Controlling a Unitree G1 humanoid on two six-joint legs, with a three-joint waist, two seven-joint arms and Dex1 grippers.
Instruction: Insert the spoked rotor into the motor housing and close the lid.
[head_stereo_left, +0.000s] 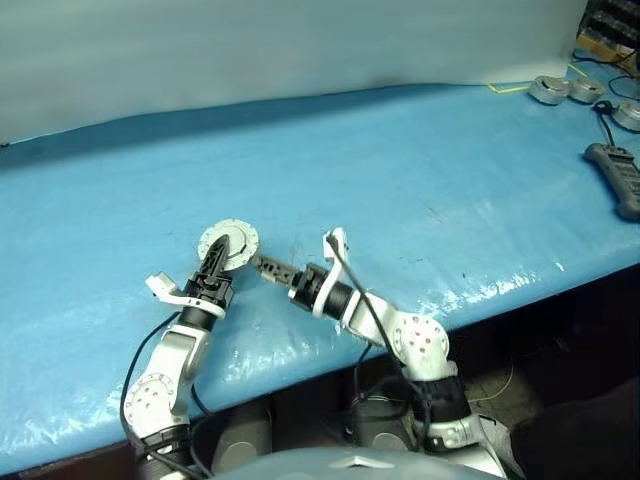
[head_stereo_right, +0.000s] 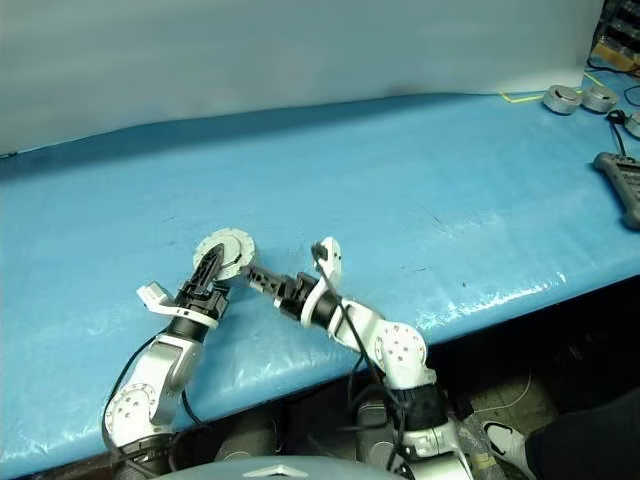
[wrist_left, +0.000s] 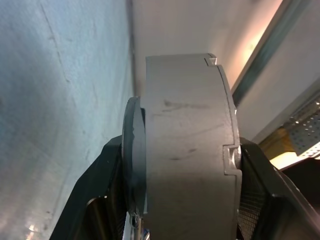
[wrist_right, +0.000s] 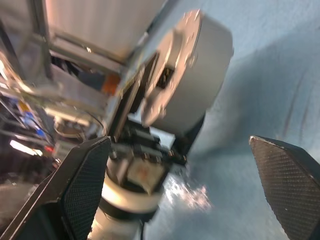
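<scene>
Near the front edge of the blue surface (head_stereo_left: 420, 180), the left gripper (head_stereo_left: 222, 262) grasps the motor housing (head_stereo_left: 228, 243) on its edge, lid (wrist_left: 134, 150) against one face. The right gripper (head_stereo_left: 268, 266) is just beside it, fingers (wrist_right: 82, 185) spread wide and released. At the far right corner lie silver pucks (head_stereo_left: 565, 89) and a dark handheld device (head_stereo_left: 616, 175). A pale wall (head_stereo_left: 250, 45) stands behind.

Table (head_stereo_left: 400, 180) mid open; clutter (head_stereo_left: 590, 95) far right, maybe cables.
</scene>
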